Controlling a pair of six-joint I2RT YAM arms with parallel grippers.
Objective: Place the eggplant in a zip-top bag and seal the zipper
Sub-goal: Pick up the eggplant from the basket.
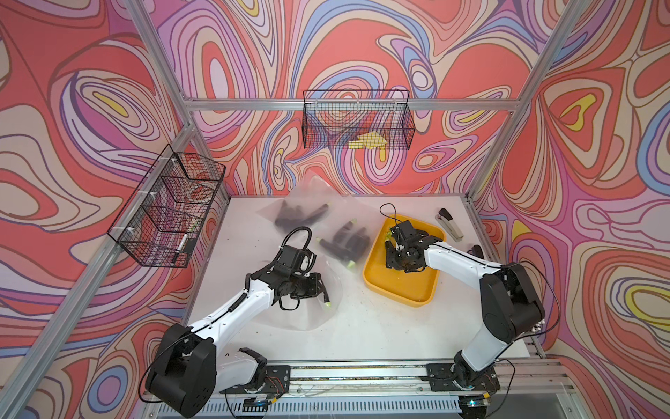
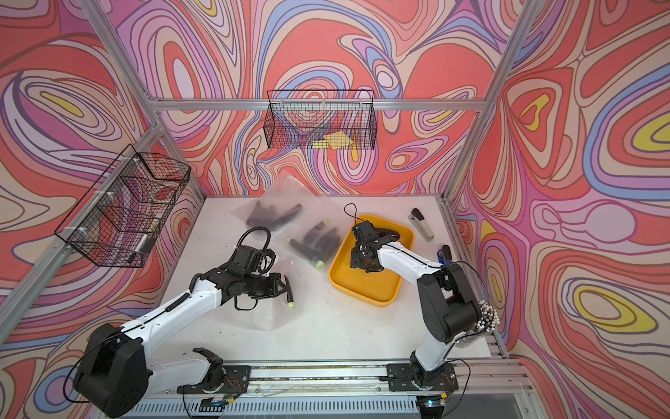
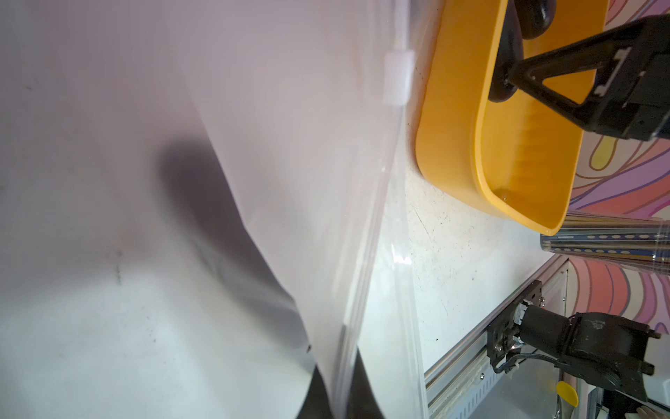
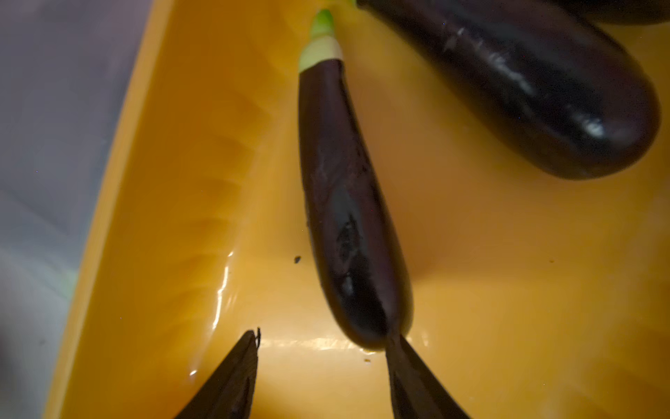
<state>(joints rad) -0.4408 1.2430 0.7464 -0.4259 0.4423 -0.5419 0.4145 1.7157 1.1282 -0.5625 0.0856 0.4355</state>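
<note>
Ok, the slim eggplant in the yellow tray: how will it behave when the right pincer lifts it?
Probably slippery: the slim eggplant has glossy skin and tapers, so a grip near the thin stem end could slide. Rounded, on a smooth tray, it may roll if the open right pincer nudges it. It looks firm, likely not floppy.

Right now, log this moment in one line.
left hand shut on frosted plastic zip-top bag | right hand open, beside slim purple eggplant in yellow plastic tray

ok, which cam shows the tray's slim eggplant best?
Right wrist: slim eggplant fills the frame, stem to tip. Top views mostly hide it under the right end effector; left wrist shows only a dark sliver.
</note>
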